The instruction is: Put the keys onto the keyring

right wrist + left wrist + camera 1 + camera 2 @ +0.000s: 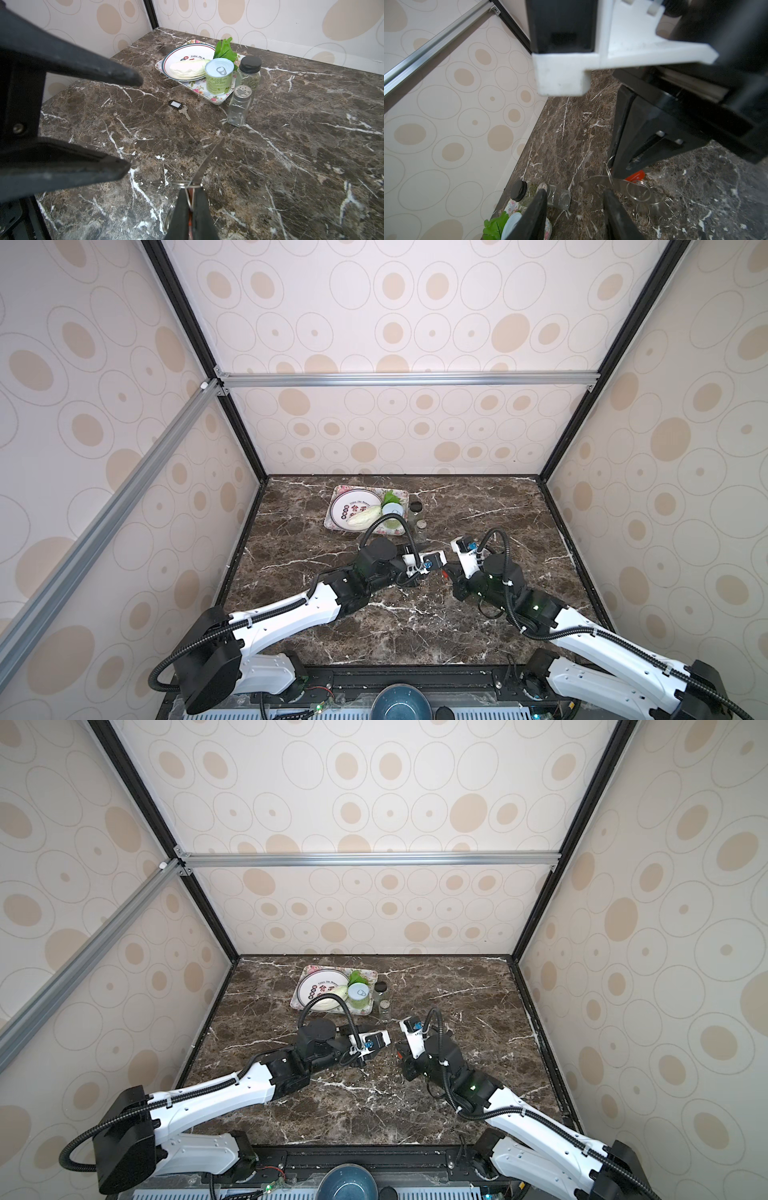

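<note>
Right claw (190,187) clamping keyring (595,183), red key (636,176) alongside. Left claw (575,193) gaping, empty. Black key (176,104) lying on tabletop (291,145) near tray (195,86); should be gripping tag, leaving hole free.

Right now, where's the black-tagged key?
Black-tagged key lies mid-table on the marble table, near the floral tray and glass shaker; seen in right wrist view.

Robot test cell dressed as a kitchen counter. A floral rectangular tray (217,100) sits on a brown marble-patterned tabletop (415,626). On the tray are a white round plate (176,57) and a green pull-tab tin can (218,81). Two glass spice jars (248,76) stand just beside it. Behind the tray are cream wall panels printed with beige ovals (415,302), held in a silver aluminium frame (407,379). Two white-and-black robot arms (286,605) are mounted at the table edge opposite the tray.
</note>
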### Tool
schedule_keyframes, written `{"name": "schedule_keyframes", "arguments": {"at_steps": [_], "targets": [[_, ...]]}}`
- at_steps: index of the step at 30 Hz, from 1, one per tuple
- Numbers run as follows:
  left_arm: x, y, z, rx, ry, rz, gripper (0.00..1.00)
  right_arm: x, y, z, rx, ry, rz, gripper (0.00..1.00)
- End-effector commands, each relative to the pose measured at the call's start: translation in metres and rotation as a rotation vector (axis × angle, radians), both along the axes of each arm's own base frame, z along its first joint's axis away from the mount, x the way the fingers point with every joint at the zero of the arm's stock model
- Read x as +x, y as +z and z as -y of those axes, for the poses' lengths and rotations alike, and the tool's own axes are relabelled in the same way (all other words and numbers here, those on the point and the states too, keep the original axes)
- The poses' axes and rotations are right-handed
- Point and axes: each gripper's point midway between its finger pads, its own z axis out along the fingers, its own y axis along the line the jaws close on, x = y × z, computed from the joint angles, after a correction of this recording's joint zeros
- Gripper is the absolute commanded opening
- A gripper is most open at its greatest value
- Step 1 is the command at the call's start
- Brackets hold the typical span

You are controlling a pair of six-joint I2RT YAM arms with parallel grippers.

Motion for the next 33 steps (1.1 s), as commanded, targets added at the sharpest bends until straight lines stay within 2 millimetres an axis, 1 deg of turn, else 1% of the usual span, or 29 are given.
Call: {"name": "schedule_keyframes", "arguments": {"at_steps": [1,10,20,28,31,33], "targets": [[-0.002,0.002,0.012,0.024,-0.049,-0.020,0.43,0.000,0.010,0.001,0.021,-0.006,0.050,0.00],[0.003,-0.012,0.023,0.075,-0.065,-0.075,0.40,-0.002,0.014,0.003,0.029,-0.009,0.062,0.00],[-0.003,-0.011,0.028,0.066,-0.104,-0.088,0.40,-0.002,0.013,0.002,0.029,-0.006,0.061,0.00],[-0.002,-0.012,0.031,0.062,-0.106,-0.088,0.40,-0.003,0.015,0.002,0.034,-0.002,0.064,0.00],[0.002,-0.013,0.033,0.053,-0.094,-0.081,0.38,-0.004,0.015,0.001,0.036,0.003,0.065,0.00],[0.004,-0.013,0.034,0.050,-0.093,-0.076,0.33,-0.004,0.014,0.001,0.036,0.003,0.064,0.00]]}}
